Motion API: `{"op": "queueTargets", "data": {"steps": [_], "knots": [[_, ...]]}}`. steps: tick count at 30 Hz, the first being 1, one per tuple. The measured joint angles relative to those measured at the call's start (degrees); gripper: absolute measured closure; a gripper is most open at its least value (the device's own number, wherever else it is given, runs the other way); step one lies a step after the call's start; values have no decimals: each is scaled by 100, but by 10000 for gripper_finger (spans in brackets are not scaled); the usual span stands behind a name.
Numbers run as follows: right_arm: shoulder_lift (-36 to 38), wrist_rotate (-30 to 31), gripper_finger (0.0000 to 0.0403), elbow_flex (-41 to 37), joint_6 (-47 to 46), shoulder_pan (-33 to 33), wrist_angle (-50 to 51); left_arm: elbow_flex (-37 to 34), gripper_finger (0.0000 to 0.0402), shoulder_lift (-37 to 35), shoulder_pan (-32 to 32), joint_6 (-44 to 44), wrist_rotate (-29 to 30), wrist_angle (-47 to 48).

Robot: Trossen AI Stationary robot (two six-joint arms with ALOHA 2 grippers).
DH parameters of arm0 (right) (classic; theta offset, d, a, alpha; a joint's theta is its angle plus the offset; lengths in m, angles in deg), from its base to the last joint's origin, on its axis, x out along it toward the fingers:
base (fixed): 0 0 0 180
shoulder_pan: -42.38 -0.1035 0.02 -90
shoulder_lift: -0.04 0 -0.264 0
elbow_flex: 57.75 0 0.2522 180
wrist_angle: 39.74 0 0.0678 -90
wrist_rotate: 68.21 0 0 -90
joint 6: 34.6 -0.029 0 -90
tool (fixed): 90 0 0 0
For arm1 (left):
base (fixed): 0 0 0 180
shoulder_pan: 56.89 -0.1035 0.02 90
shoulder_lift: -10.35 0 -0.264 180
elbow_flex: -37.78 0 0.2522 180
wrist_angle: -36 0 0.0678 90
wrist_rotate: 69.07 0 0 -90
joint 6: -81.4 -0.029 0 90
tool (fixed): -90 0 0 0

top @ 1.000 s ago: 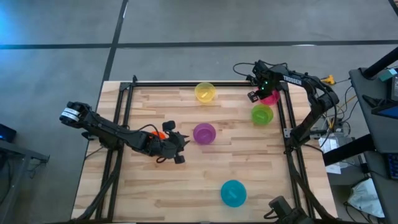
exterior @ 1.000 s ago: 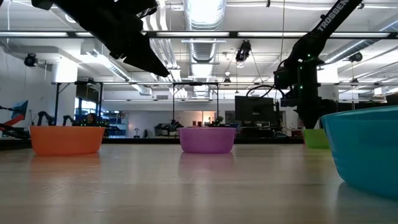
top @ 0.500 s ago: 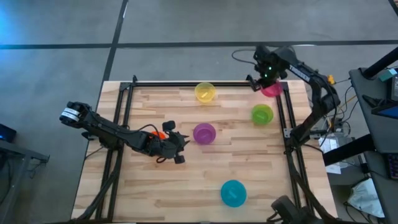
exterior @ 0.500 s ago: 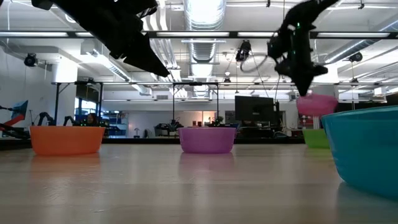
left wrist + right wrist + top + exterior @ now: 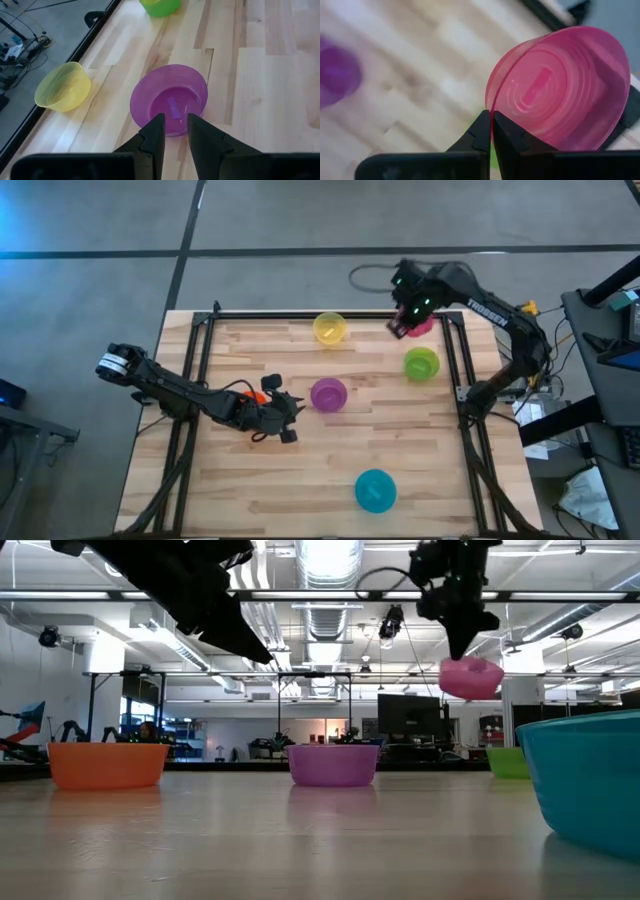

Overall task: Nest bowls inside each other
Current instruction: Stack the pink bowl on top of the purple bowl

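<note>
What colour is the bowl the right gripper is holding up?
Pink; the bowl pinched by the right gripper shows best in the right wrist view.

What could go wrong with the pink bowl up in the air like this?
1. The right gripper pinches only the thin rim of the pink bowl, which hangs tilted high above the table; it could slip out.
2. If dropped, it may land outside the table's back rail or knock the green bowl.

The right gripper (image 5: 404, 326) has raised the pink bowl (image 5: 471, 677) higher; carried it toward the yellow bowl (image 5: 330, 328).
</note>
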Motion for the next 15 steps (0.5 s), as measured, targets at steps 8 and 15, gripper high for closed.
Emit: {"op": "queueTargets", "data": {"steps": [8, 15], "knots": [[-66, 9, 394, -9, -312, -2051, -232, 0, 334, 0, 4, -219, -527, 5], [-96, 17, 394, -9, -317, -3636, -1374, 2, 334, -7, 4, -291, -528, 270]]}}
